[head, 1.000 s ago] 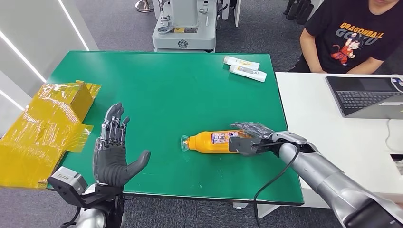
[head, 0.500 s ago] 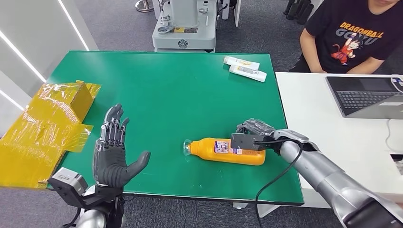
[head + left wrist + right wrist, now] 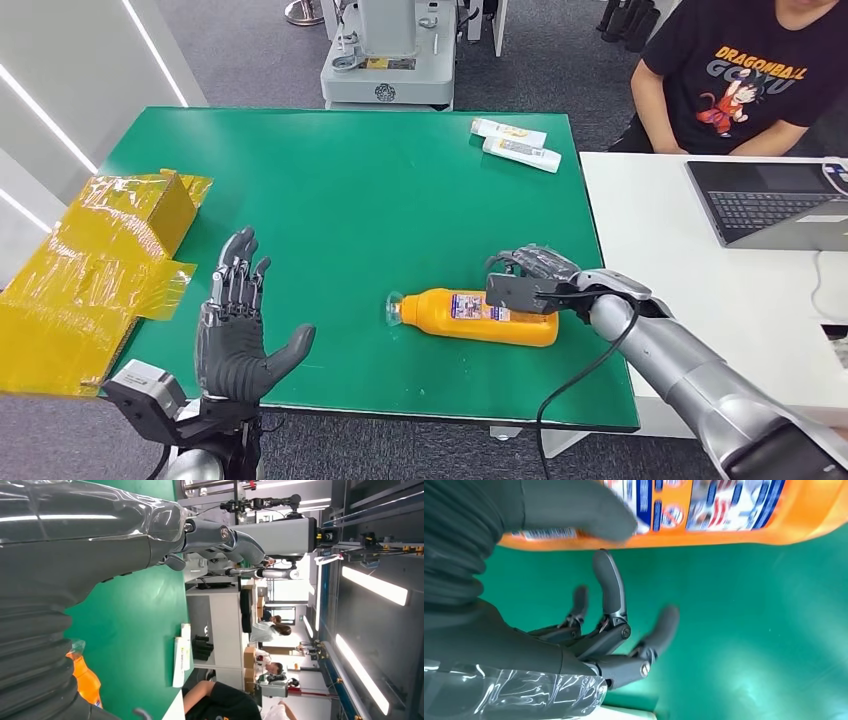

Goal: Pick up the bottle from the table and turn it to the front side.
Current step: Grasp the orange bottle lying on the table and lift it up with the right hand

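Bottle (image 3: 478,317) shifted slightly; right robot hand (image 3: 530,278) hides part of its far side.

- Right arm (image 3: 690,375): a silver tube with a glossy sheen, ending in a darker band.
- A black cable (image 3: 575,385) loops beside it.
- Right hand (image 3: 530,282): dark grey, with a ribbed cover, a thick thumb and small screws.
- Left hand (image 3: 235,330): dark grey palm, metallic segmented fingers.
- A grey boxy block (image 3: 145,392) sits at the left wrist.

The bottle (image 3: 478,317) lies on its side on the table (image 3: 380,190), just left of the right hand (image 3: 535,280), cap end away from it. Two tubes (image 3: 512,144) lie well beyond that hand; the left hand (image 3: 236,325) hovers well left of the bottle, a wrapped box (image 3: 95,270) further left.
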`<control>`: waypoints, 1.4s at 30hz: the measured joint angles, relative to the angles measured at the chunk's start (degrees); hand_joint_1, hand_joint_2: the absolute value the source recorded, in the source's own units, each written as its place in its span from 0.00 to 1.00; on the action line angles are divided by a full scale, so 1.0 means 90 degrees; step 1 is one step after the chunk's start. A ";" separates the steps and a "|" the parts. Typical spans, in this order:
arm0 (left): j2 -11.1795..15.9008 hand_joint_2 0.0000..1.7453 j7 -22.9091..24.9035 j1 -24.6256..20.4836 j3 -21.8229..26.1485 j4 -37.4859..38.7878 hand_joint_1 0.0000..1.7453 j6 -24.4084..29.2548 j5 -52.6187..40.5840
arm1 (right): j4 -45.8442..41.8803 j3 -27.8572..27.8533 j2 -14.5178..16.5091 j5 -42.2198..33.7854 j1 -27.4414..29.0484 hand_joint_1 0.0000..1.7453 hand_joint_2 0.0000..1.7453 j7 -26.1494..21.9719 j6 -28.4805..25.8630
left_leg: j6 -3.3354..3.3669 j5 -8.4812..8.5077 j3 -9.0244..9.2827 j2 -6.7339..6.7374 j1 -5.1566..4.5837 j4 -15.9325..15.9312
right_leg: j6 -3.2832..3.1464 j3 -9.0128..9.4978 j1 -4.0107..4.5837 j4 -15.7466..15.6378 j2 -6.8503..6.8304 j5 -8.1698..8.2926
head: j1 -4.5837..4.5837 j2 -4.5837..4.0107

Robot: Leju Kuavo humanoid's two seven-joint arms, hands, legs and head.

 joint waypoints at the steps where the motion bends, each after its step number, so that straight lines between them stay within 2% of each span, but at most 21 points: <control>1: 0.0000 1.00 -0.0001 0.0000 -0.0001 0.0000 0.00 0.0001 0.0001 | -0.0004 0.0000 0.0007 0.0004 0.0000 0.00 1.00 0.0005 -0.0004 | 0.0000 0.0000 0.0000 0.0000 0.0000 0.0000 | 0.0000 0.0000 0.0000 0.0000 0.0000 0.0000 | 0.0001 0.0000; 11: -0.0007 1.00 -0.0001 -0.0022 0.0000 0.0000 0.00 0.0021 0.0005 | -0.0023 -0.0006 0.0068 -0.0006 0.0004 0.00 1.00 0.0092 0.0022 | 0.0000 0.0000 0.0001 0.0000 0.0000 0.0000 | 0.0000 -0.0001 0.0000 0.0000 0.0000 0.0000 | 0.0001 0.0000; 25: -0.0017 1.00 0.0045 -0.0215 -0.0001 0.0000 0.00 -0.0037 0.0041 | -0.0003 0.0057 0.0053 -0.0246 0.0169 0.00 1.00 0.0076 0.0675 | 0.0000 0.0000 0.0004 0.0002 0.0000 0.0003 | 0.0000 -0.0001 0.0000 -0.0001 0.0003 0.0001 | 0.0001 0.0000; 31: -0.0017 1.00 0.0046 -0.0240 -0.0001 0.0000 0.00 -0.0041 0.0052 | -0.0004 0.0066 0.0049 -0.0279 0.0171 0.00 1.00 0.0062 0.0740 | 0.0000 0.0000 0.0004 0.0002 0.0000 0.0003 | 0.0000 -0.0001 0.0000 -0.0001 0.0004 0.0001 | 0.0001 0.0000; 35: -0.0017 1.00 0.0046 -0.0276 -0.0001 0.0018 0.00 -0.0049 0.0120 | 0.0005 0.0105 -0.0017 -0.0477 0.0116 0.00 1.00 -0.0038 0.1114 | 0.0000 0.0000 0.0004 0.0002 0.0000 0.0003 | 0.0000 0.0000 0.0000 -0.0001 0.0004 0.0000 | 0.0001 0.0000; 39: -0.0017 1.00 0.0043 -0.0279 -0.0001 0.0030 0.00 -0.0040 0.0158 | 0.0053 0.0142 -0.0033 -0.0499 0.0080 0.00 1.00 -0.0044 0.1086 | 0.0000 0.0000 0.0004 0.0002 0.0000 0.0004 | 0.0000 0.0000 0.0000 -0.0001 0.0004 0.0000 | 0.0001 0.0000; 42: -0.0019 1.00 0.0042 -0.0279 -0.0001 0.0031 0.00 -0.0033 0.0163 | 0.0103 0.0158 -0.0033 -0.0493 0.0079 0.24 1.00 -0.0017 0.0966 | 0.0000 0.0000 0.0004 0.0002 0.0000 0.0004 | 0.0000 0.0000 0.0000 -0.0001 0.0004 0.0001 | 0.0000 0.0000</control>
